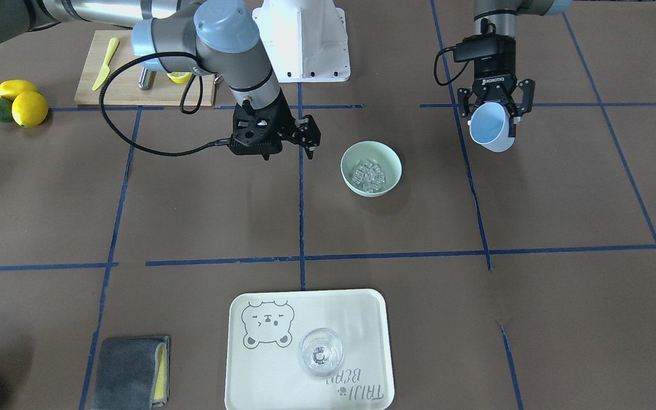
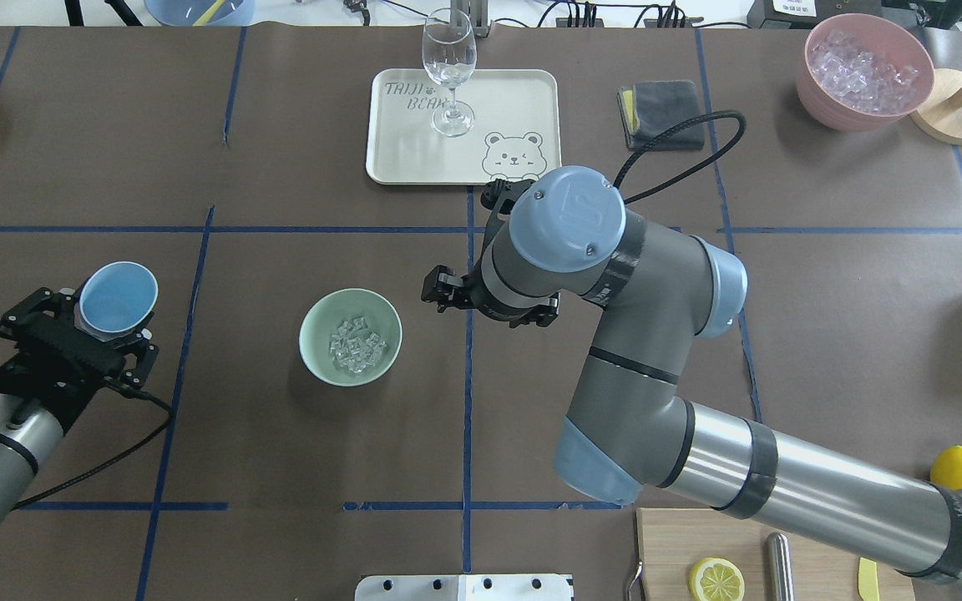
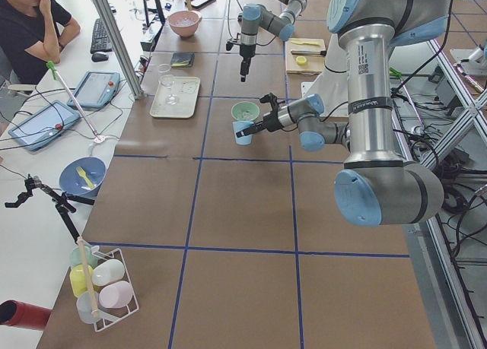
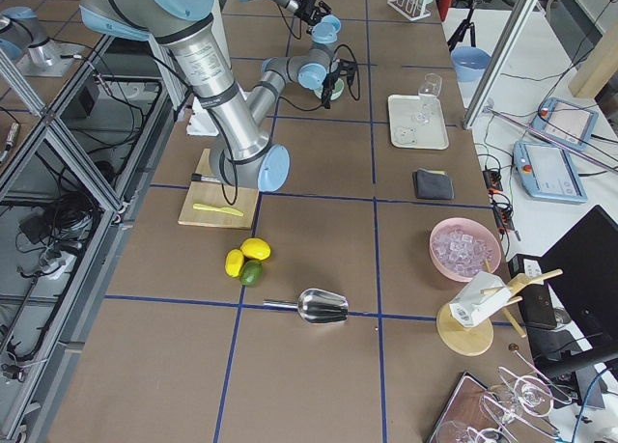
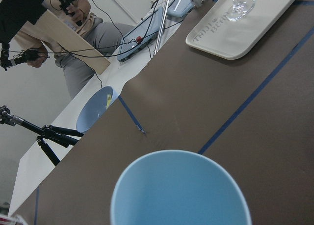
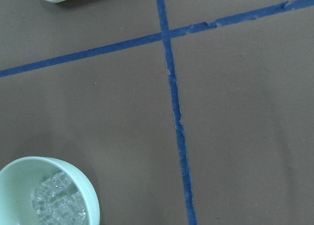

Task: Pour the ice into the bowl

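Observation:
The pale mint-green bowl point(image 1: 371, 168) stands near the table's middle, and the clear ice cubes point(image 1: 369, 173) lie inside it. Both show in the overhead view, bowl point(image 2: 351, 336) and ice point(image 2: 356, 344), and at the lower left of the right wrist view point(image 6: 49, 195). My left gripper point(image 1: 494, 117) is shut on a light blue cup point(image 1: 492, 130). It holds the cup off the table, well to the side of the bowl. The cup point(image 2: 118, 296) looks empty from above and in the left wrist view point(image 5: 180, 190). My right gripper point(image 1: 289, 149) hangs beside the bowl, open and empty.
A cream tray point(image 1: 282, 370) with a clear wine glass point(image 1: 320, 352) sits at the operators' side, and a grey cloth point(image 1: 131, 370) lies beside it. A pink bowl of ice point(image 2: 863, 71) stands at the far corner. A cutting board point(image 1: 134, 80) and lemons point(image 1: 23, 102) lie near the robot's base.

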Action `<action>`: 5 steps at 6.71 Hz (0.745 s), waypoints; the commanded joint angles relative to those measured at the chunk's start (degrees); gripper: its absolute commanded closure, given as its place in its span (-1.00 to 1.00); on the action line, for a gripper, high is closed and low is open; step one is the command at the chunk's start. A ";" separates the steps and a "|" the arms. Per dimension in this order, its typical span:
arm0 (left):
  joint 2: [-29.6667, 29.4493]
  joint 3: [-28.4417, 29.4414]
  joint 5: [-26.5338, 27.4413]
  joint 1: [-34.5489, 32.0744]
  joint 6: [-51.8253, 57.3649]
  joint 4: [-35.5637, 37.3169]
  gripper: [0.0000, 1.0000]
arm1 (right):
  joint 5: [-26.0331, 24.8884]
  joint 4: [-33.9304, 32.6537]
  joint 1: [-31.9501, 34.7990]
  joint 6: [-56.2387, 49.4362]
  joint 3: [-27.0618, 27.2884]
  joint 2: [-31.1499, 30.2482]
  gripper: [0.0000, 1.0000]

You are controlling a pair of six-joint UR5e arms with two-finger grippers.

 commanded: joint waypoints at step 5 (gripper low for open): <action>8.28 13.34 -0.40 -7.87 -8.21 -28.61 1.00 | -4.97 4.02 -4.03 2.00 -17.77 12.10 -1.00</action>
